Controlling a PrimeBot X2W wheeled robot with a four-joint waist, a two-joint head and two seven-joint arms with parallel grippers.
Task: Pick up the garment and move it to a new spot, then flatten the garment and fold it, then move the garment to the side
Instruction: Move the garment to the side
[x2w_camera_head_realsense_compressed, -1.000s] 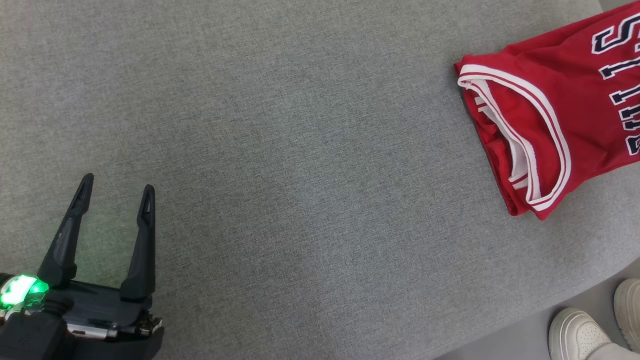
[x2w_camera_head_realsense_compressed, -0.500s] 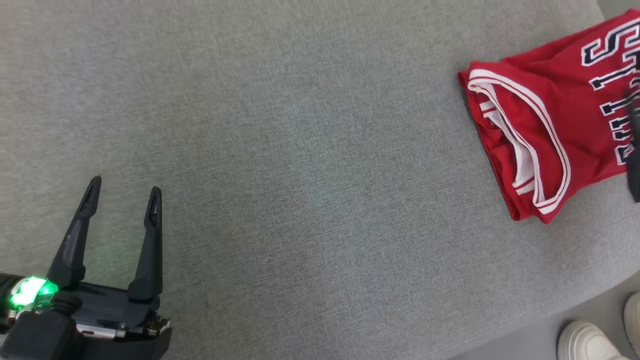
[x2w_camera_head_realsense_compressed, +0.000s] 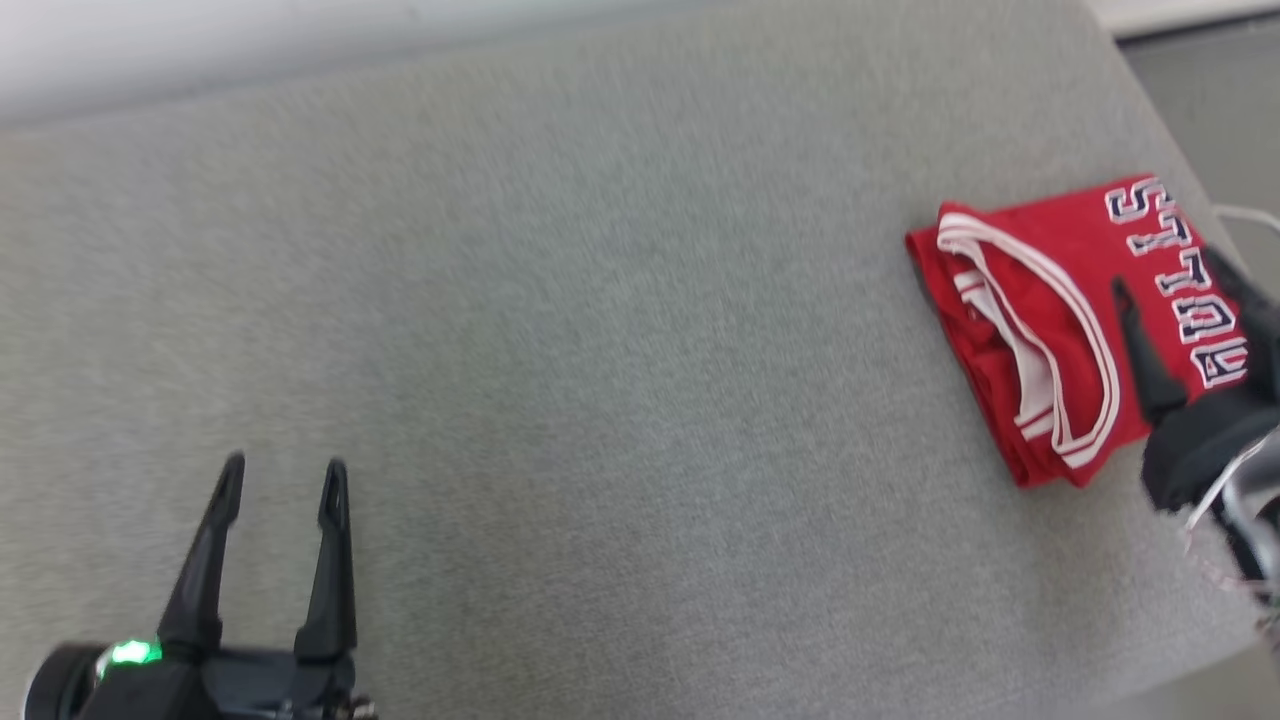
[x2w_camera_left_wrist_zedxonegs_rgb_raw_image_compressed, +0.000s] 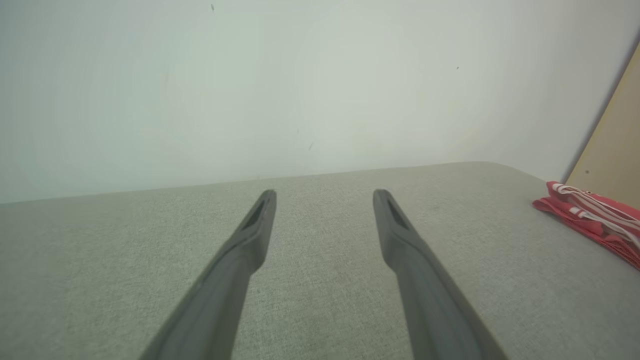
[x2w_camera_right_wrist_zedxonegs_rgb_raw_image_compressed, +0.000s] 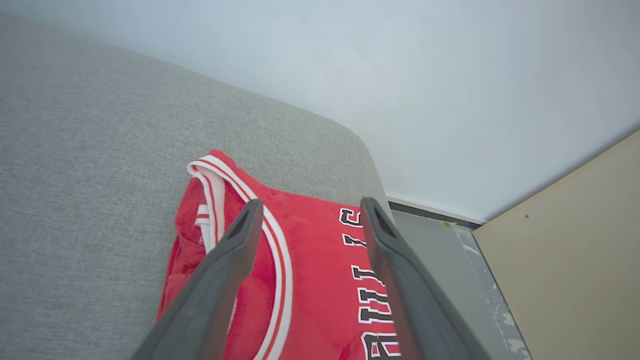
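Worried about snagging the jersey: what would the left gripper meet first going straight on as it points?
Not the jersey, lying well to its right. Ahead of the left gripper is bare grey cushion, then the white wall; it may graze the cushion first, height being unclear.

A folded garment (x2w_camera_head_realsense_compressed: 1075, 235) is bright red, its curved opening edged with trim (x2w_camera_right_wrist_zedxonegs_rgb_raw_image_compressed: 280, 260) in white bands split by a thin dark red stripe. Block lettering (x2w_camera_head_realsense_compressed: 1180, 290) across it is black or very dark navy, each letter outlined in white. The cushioned surface (x2w_camera_head_realsense_compressed: 600, 350) beneath is a soft heathered grey with a fine woven fleck and no print. The left gripper (x2w_camera_head_realsense_compressed: 283, 465) and the right gripper (x2w_camera_head_realsense_compressed: 1168, 272) are matt charcoal black, and a light (x2w_camera_head_realsense_compressed: 130, 653) at the left gripper's base glows vivid green. The wall (x2w_camera_left_wrist_zedxonegs_rgb_raw_image_compressed: 300, 75) is plain off-white with a cool tint. A panel (x2w_camera_right_wrist_zedxonegs_rgb_raw_image_compressed: 575, 250) is pale tan, beside a grey floor strip (x2w_camera_right_wrist_zedxonegs_rgb_raw_image_compressed: 450, 260) flecked with lighter chips.
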